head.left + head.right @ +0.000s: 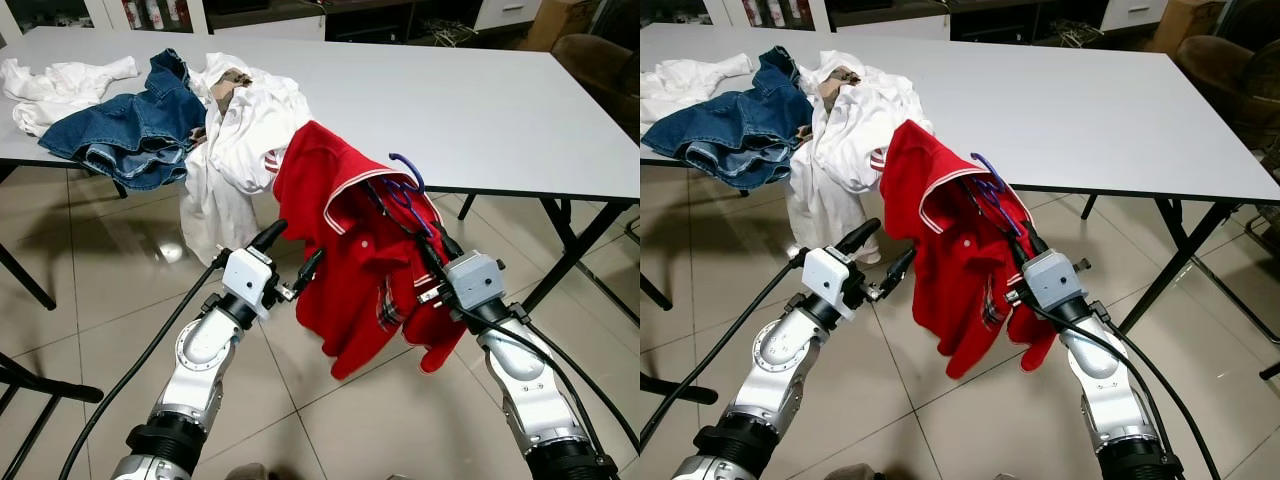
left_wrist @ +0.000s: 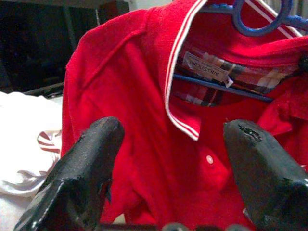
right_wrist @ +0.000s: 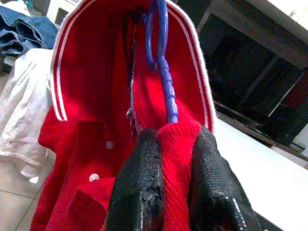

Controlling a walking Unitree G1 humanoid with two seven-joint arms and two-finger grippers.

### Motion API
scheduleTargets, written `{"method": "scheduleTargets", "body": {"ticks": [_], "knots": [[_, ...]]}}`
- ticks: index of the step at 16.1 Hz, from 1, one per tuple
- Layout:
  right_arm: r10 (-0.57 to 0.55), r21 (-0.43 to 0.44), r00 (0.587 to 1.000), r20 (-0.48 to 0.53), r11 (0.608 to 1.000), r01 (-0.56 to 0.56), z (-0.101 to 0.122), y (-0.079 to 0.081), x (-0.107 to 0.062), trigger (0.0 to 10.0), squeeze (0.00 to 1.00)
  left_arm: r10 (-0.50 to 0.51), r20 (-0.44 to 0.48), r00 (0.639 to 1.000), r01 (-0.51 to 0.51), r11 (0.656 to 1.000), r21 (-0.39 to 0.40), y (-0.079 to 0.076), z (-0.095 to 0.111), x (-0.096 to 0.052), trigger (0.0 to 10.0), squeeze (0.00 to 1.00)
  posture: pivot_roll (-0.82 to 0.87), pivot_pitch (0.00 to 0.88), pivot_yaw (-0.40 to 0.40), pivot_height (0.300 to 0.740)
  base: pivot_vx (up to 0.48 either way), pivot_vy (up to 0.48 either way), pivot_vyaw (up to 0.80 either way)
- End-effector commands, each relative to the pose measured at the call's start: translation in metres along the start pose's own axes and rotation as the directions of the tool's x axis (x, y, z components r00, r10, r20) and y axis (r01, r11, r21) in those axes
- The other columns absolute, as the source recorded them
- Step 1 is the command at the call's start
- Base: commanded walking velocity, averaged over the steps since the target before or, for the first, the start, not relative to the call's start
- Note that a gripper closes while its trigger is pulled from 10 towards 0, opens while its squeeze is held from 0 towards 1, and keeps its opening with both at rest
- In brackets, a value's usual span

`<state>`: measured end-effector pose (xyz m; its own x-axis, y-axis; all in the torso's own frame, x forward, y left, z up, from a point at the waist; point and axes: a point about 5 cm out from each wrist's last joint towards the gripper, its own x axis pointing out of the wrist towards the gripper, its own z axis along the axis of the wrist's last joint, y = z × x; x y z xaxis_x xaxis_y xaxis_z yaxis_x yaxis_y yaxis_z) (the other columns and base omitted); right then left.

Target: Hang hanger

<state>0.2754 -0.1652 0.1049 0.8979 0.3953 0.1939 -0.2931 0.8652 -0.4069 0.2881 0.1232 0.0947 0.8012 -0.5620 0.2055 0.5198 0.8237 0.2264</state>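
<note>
A red polo shirt (image 1: 345,250) with a white-striped collar hangs on a blue plastic hanger (image 1: 408,185) in front of the white table (image 1: 480,110). My right gripper (image 1: 428,250) is shut on the shirt's fabric and the hanger beneath it; in the right wrist view its fingers (image 3: 139,187) pinch a red fold just below the hanger's blue neck (image 3: 166,91). My left gripper (image 1: 288,255) is open just left of the shirt, and in the left wrist view its fingertips (image 2: 96,149) stand wide apart facing the shirt's chest (image 2: 144,144), not touching it.
A heap of clothes lies on the table's left end: blue jeans (image 1: 140,125), white garments (image 1: 240,130) spilling over the edge, another white piece (image 1: 55,85). Table legs (image 1: 575,240) stand at right. A dark chair frame (image 1: 30,390) is at lower left. Tiled floor below.
</note>
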Motion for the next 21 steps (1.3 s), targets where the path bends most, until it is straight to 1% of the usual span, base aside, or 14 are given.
{"method": "scheduleTargets", "body": {"ticks": [1,2,6,7,12,14,15,17,21], "knots": [[-0.035,0.003,0.997,0.070,0.999,0.035,0.012,-0.006,0.005,10.0,0.00,-0.003,-0.011,1.000,0.003,1.000,-0.007,-0.002,-0.002,0.001,10.0,0.00,0.06,0.005,-0.023,0.740,0.000,0.000,0.00],[-0.034,0.007,0.997,0.073,0.999,0.033,0.013,-0.005,0.005,10.0,0.00,-0.001,-0.006,1.000,0.001,1.000,-0.019,-0.004,-0.002,0.002,10.0,0.00,0.06,0.003,-0.024,0.740,0.000,0.000,0.00],[-0.046,-0.001,0.996,0.078,0.999,0.046,0.014,-0.010,0.007,10.0,0.00,-0.005,-0.001,1.000,0.005,1.000,-0.024,-0.004,-0.001,0.005,10.0,0.00,0.05,0.012,-0.020,0.740,0.000,0.000,0.00],[-0.062,0.001,0.996,0.071,0.998,0.062,0.013,-0.012,0.005,10.0,0.00,-0.002,-0.005,1.000,0.002,1.000,-0.020,-0.003,-0.001,0.004,10.0,0.00,0.05,0.012,-0.020,0.740,0.000,0.000,0.00],[-0.065,0.007,0.995,0.073,0.998,0.065,0.013,-0.008,0.004,10.0,0.00,0.004,-0.015,1.000,-0.004,1.000,-0.005,-0.001,-0.001,0.005,10.0,0.00,0.05,0.011,-0.012,0.740,0.000,0.000,0.00],[-0.100,-0.010,0.992,0.075,0.995,0.101,0.013,-0.012,0.005,10.0,0.00,0.009,-0.018,1.000,-0.009,1.000,-0.001,0.001,-0.001,0.007,10.0,0.00,0.05,0.003,-0.007,0.740,0.000,0.000,0.00],[-0.128,-0.016,0.989,0.075,0.991,0.129,0.013,-0.016,0.006,10.0,0.00,0.010,-0.019,1.000,-0.010,1.000,0.002,0.002,-0.001,0.008,10.0,0.00,0.04,0.000,-0.004,0.740,0.247,0.000,0.00],[-0.134,-0.019,0.988,0.075,0.991,0.136,0.013,-0.018,0.007,10.0,0.00,0.008,-0.019,1.000,-0.008,1.000,0.003,0.002,-0.001,0.009,10.0,0.00,0.04,0.000,-0.002,0.740,0.261,0.000,0.00],[-0.139,-0.018,0.988,0.072,0.990,0.141,0.012,-0.015,0.006,10.0,0.00,0.002,-0.021,1.000,-0.002,1.000,0.005,0.001,-0.002,0.010,10.0,0.00,0.04,0.000,0.004,0.740,0.263,0.000,0.00]]}}
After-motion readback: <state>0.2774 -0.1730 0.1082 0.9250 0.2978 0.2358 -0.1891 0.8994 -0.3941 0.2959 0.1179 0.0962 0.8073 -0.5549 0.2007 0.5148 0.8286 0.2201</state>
